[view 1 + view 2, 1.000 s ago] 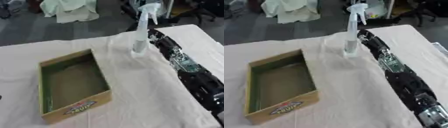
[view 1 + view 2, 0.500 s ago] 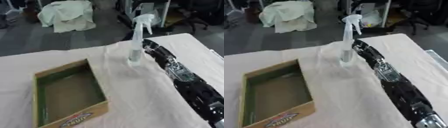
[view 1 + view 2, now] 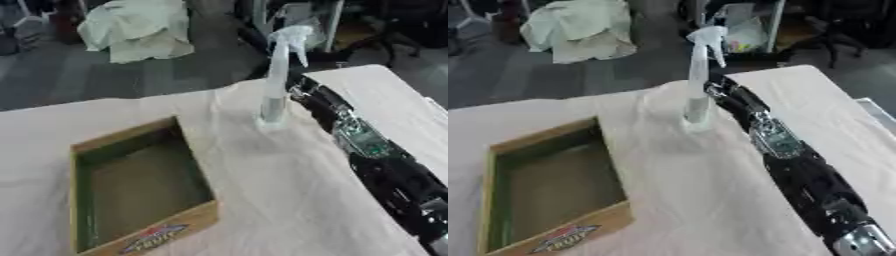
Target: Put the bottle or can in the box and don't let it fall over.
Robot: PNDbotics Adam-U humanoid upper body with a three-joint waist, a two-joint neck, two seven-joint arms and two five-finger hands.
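Here, nearest you first:

Box: your open cardboard box (image 3: 140, 190) sits at about 8 o'clock on the table, green inside, with a printed label on the short wall closest to you. Nothing lies in it.

Table: the cloth-covered table (image 3: 262, 200) is pale and a little wrinkled, and it lies askew in both views.

Right arm: your right arm (image 3: 798, 175) comes in from the 5 o'clock corner and stretches up toward 1 o'clock, black with a greenish panel partway along.

Right hand: your right hand (image 3: 726, 95) shows just beside the spray bottle, on its right side, at about 1 o'clock. It is close against the lower half of the bottle, but you cannot tell from either view whether it touches the bottle; it does not hold it, and how far open it is cannot be told.

Spray bottle: the clear spray bottle (image 3: 274, 90) stands upright on the cloth at about 12 to 1 o'clock, its white trigger head on top, well apart from the box and beyond its far right corner.

Left hand: it shows in neither view.

Beyond the table: a pale heap of cloth (image 3: 140, 27) lies on the dark floor at 11 o'clock.
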